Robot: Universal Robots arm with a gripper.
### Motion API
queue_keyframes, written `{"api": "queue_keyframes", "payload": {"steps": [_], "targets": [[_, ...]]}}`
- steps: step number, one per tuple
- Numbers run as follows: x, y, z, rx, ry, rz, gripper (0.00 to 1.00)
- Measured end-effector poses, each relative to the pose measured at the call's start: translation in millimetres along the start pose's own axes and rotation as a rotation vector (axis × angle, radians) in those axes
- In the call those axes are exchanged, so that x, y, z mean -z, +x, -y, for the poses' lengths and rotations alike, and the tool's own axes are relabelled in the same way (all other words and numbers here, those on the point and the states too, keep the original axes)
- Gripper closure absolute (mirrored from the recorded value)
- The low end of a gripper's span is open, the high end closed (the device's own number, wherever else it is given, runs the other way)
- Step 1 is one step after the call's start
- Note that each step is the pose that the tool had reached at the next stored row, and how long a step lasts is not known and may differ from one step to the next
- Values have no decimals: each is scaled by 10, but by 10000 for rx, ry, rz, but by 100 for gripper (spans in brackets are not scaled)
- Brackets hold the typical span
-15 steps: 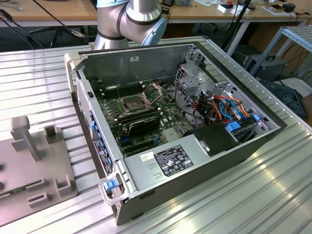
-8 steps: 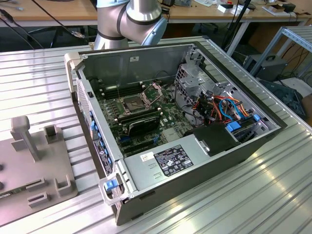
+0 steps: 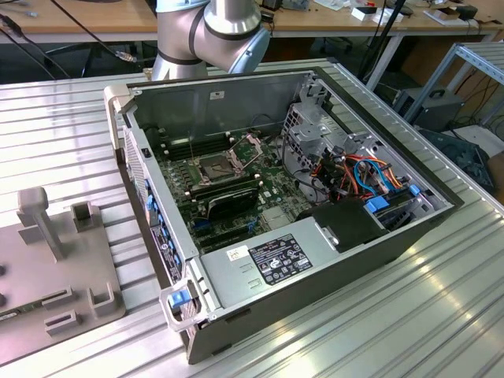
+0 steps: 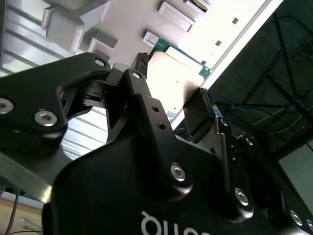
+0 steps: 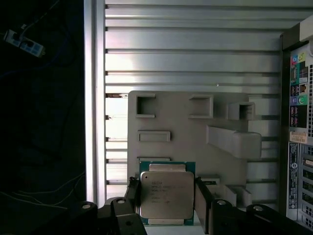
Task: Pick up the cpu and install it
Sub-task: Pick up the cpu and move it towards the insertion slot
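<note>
Setting: a ribbed aluminium tabletop (image 3: pixel 409 315) in a workshop, with cluttered wooden benches behind it at 12 o'clock in the exterior view.
Computer case: an open computer case (image 3: pixel 213 110) lies on its side in the middle of the exterior view, with its green board exposed. The square metal-framed socket (image 3: pixel 216 165) sits just toward 11 o'clock from centre.
Fixture plate: a grey fixture plate (image 3: pixel 87 268) with raised blocks and slots lies flat on the tabletop at 8 o'clock in the exterior view. It is beside the case's port panel but apart from it.
Arm: your silver arm (image 3: pixel 213 31) rises behind the case at 12 o'clock in the exterior view.
Tool: in both wrist views your black tool (image 4: pixel 173 81) (image 5: pixel 167 191) is part open. Its fingers (image 5: pixel 201 198) press against two opposite edges of the cpu.
Cpu: the cpu (image 5: pixel 166 193) (image 4: pixel 171 78) sits between the fingers with its dull silver top facing the first wrist camera and a green border showing around it. It appears in front of the fixture plate, over the plate's edge region. It is clear of the plate, not resting on it.
</note>
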State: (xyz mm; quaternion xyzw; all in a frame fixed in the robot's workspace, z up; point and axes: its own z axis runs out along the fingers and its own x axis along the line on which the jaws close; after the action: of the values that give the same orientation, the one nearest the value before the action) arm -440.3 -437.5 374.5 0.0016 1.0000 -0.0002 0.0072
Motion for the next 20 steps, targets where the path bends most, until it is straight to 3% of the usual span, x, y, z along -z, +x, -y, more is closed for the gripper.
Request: {"api": "queue_keyframes", "payload": {"steps": [20], "targets": [[0,-39,0,0,1,-1,45]]}}
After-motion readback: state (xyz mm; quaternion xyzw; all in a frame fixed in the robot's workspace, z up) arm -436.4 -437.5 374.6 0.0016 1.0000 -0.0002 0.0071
